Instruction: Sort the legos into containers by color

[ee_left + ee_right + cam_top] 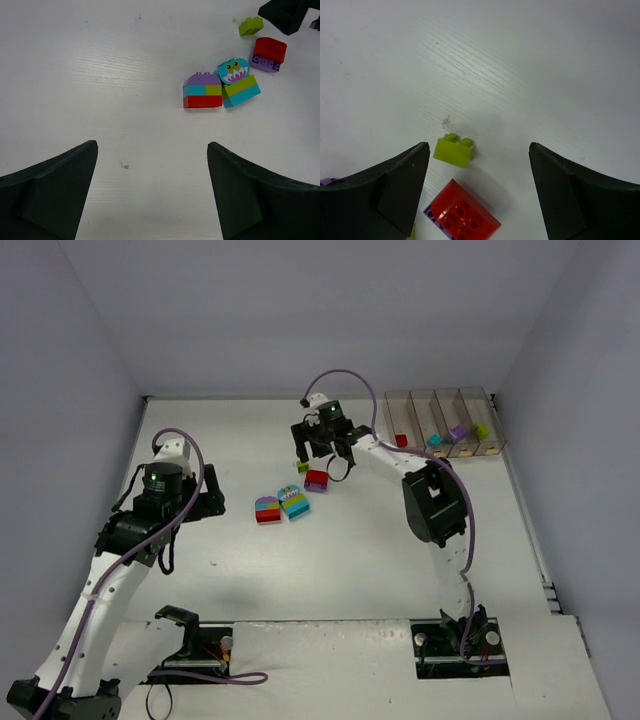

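Observation:
A loose lime green lego (453, 150) lies on the table between my open right gripper's fingers, nearer the left one; it also shows in the top view (302, 467). A red-on-purple lego (462, 214) lies just below it (316, 480). Two stacked multicolour legos (268, 510) (294, 501) lie mid-table, and in the left wrist view (202, 91) (239, 84). My right gripper (322, 452) hovers open over the lime brick. My left gripper (205, 502) is open and empty, left of the stacks. The clear containers (444, 422) at back right hold a red, a teal, a purple and a lime brick.
White walls enclose the table on the left, back and right. The right arm's elbow (434, 502) reaches across the right half of the table. Purple cables loop over both arms.

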Controlling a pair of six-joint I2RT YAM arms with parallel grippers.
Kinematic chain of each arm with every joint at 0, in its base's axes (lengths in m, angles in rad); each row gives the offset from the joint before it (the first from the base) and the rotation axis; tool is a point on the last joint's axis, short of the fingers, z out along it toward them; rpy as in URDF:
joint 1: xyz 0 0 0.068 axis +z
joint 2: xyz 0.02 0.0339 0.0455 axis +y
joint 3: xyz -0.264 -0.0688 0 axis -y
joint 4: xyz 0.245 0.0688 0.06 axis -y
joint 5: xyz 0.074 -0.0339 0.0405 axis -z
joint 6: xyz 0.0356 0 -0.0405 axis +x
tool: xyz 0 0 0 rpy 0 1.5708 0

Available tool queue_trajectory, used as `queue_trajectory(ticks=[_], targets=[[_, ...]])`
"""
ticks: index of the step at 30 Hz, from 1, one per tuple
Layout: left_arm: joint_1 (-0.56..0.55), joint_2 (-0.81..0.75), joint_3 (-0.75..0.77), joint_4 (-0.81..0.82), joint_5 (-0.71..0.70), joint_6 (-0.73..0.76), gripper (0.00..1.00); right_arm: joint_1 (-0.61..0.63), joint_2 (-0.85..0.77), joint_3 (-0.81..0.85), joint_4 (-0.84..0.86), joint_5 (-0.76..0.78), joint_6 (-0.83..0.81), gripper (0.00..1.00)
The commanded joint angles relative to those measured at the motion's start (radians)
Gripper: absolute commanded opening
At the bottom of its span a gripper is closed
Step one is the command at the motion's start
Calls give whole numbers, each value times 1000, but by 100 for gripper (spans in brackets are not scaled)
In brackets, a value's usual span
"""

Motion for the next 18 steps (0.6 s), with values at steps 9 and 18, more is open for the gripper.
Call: queue_trajectory(ticks=[9, 18], targets=[[3, -51, 16, -44, -19, -14, 84, 79, 95, 76, 64, 107, 88, 72], [3, -58, 21, -51, -22, -17, 84, 96, 98, 64, 74, 130, 67, 28]])
